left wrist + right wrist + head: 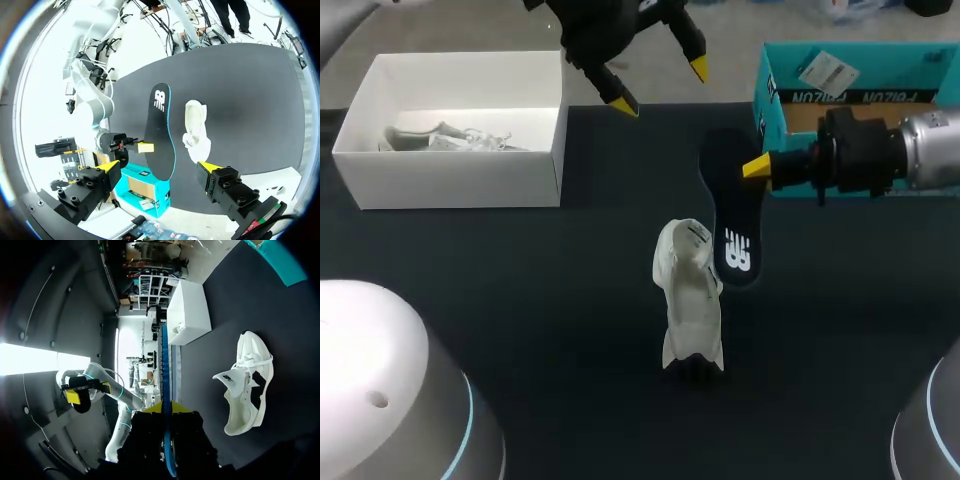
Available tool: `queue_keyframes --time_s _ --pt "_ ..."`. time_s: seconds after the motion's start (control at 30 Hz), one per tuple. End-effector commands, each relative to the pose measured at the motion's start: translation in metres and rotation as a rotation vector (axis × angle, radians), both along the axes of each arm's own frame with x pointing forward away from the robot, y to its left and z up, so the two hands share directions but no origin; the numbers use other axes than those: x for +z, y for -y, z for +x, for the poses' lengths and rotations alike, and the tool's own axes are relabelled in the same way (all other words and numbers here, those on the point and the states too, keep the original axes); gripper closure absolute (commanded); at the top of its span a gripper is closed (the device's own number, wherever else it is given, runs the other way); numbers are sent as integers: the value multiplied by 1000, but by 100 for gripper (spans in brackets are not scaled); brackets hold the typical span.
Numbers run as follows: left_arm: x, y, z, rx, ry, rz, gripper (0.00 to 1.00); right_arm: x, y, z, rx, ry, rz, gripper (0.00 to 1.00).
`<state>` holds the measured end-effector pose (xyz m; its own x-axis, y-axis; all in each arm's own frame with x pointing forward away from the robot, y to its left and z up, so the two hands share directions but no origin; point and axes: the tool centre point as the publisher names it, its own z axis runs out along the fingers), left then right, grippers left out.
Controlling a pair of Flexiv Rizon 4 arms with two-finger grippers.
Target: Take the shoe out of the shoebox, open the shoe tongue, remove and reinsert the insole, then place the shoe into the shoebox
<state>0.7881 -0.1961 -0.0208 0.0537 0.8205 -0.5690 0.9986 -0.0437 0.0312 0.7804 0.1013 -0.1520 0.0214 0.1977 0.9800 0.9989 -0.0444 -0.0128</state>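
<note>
Right hand (757,167) clamped on insole (728,215) side edge, which looks thin, light, floppy, so pinch mid-length; soft shoe (690,300) on desk beside its free end; left hand (659,86) apart, well away.

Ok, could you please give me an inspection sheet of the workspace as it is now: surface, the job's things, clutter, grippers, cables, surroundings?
Surface: dark table, plain cover.
Job's things: white shoe sits mid-table with its tongue pulled open; dark insole is out of the shoe, held beside it; white shoebox at the far left, open.
Clutter: teal box at the far right; pale items inside the shoebox, kind unclear.
Grippers: right gripper shut on the insole; left gripper open and empty, above the table's far edge.
Cables: dark cables on the floor beyond the table.
Surroundings: lab with a person standing beyond the table.
</note>
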Motion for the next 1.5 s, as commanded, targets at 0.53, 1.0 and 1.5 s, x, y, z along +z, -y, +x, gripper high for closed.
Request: queue_keyframes --time_s 0.53,1.0,1.5 --pt "-39 27 15 91 93 -630 0 50 12 13 -78 -20 230 100" --pt "-58 58 36 107 172 -727 33 70 3 10 -93 -19 297 100" --pt "-62 80 31 91 188 -762 60 65 -12 7 -63 -29 275 100"
